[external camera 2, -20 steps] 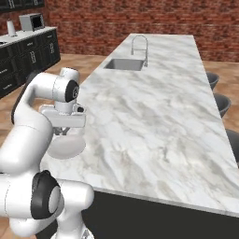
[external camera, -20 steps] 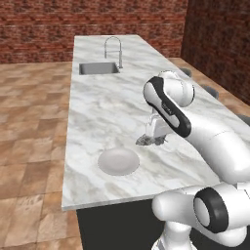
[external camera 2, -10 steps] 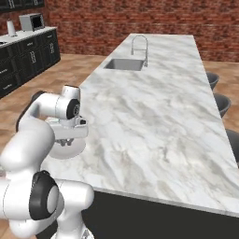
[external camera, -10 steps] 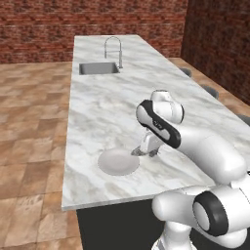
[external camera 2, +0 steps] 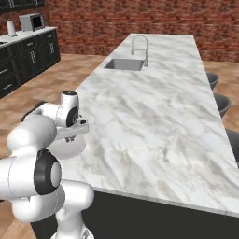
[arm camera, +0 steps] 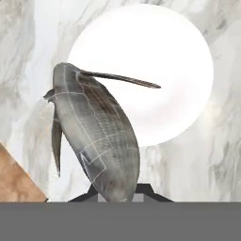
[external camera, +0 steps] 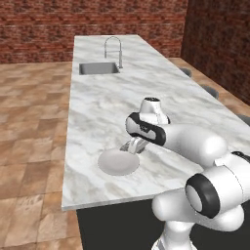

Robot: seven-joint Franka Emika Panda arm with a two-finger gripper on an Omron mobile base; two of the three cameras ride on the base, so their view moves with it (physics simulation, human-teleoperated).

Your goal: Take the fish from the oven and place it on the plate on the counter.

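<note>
The fish [arm camera: 96,136] is hanging lengthwise in the claw [arm camera: 116,194], its lower end sitting between the two dark tips at the bottom of the frame. Its grey scaled body is overlapping the left edge of the round white plate [arm camera: 160,70] behind it. A thin fin is projecting across the plate. The plate is lying on the veined marble counter [arm camera: 226,155]. Brown floor [arm camera: 14,181] is showing at lower left.

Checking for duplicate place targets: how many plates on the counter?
1. The plate lies near the counter's front edge, just under the gripper holding the fish. The arm could hide another.
</note>
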